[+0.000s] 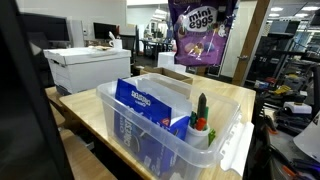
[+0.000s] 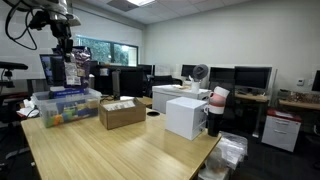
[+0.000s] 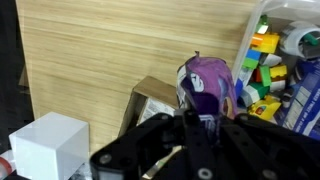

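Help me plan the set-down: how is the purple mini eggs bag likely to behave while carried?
The purple bag is probably floppy: it hangs creased from the pincer. Its glossy film looks slippery, so it may slide in the grip. Set down, it would likely slump rather than stand.

One bag (image 1: 200, 32); one bin (image 1: 110, 115) (clear)

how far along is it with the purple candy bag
Done: the purple bag is gripped and up off the table. In hand: the gripper is shut on it, roughly above the gap between the clear bin and cardboard box. Left: setting it down; it rests in neither.
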{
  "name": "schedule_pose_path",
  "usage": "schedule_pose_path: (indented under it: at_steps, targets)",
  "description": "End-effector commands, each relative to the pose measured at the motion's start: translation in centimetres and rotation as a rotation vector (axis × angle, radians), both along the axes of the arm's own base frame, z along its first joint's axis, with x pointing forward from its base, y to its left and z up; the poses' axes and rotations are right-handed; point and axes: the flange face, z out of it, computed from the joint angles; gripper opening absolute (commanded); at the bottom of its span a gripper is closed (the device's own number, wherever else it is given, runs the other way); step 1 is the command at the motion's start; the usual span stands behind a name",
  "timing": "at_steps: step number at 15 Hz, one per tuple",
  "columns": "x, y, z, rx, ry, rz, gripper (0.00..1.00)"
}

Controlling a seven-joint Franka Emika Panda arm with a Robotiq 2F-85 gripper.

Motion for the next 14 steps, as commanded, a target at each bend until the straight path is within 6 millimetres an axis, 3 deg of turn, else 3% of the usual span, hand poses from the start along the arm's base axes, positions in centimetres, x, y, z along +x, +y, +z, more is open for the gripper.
schedule_pose_path:
  at_steps: [1, 14]
  targets:
    - [-0.8, 1.0, 0.3, 0.069, 0.023, 0.002, 0.02]
    - [-1.5, 3.4, -0.7, 0.222, 0.041, 0.027, 0.02]
